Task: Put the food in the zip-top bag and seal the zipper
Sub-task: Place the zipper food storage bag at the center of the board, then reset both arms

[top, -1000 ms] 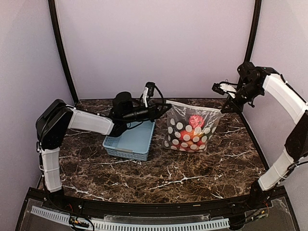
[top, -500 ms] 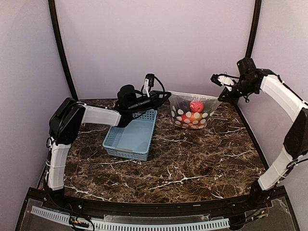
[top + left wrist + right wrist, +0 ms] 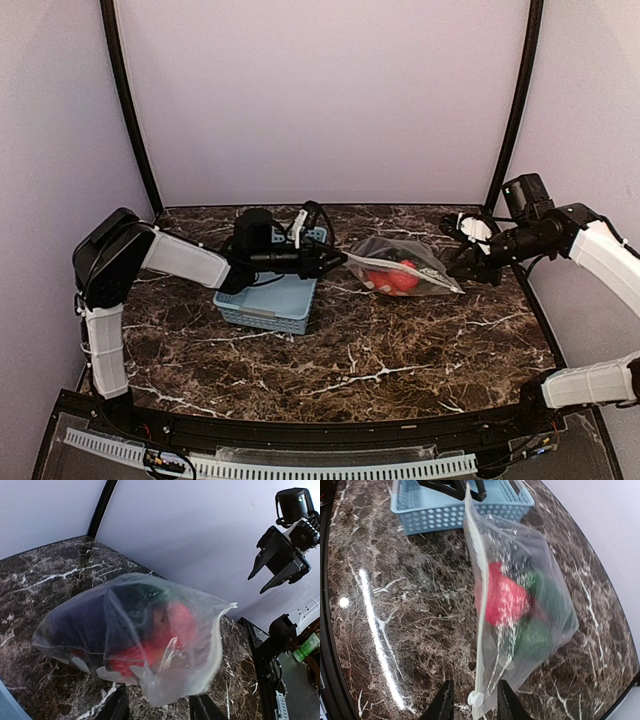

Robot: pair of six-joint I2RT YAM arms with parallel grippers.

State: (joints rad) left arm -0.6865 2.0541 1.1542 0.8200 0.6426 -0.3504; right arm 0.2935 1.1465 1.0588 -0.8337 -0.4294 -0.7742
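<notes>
Clear plastic zip-top bag (image 3: 405,262) is being seen falling toward the marble counter (image 3: 350,350), w/ the food (image 3: 392,278) inside: red & green pcs. The zipper (image 3: 479,605) is being straddled by the right claw (image 3: 475,682), fingers apart, slider btwn them. The left claw (image 3: 159,695), also apart, is being held at the bag's opp. corner, beside the blue basket (image 3: 270,300).
</notes>
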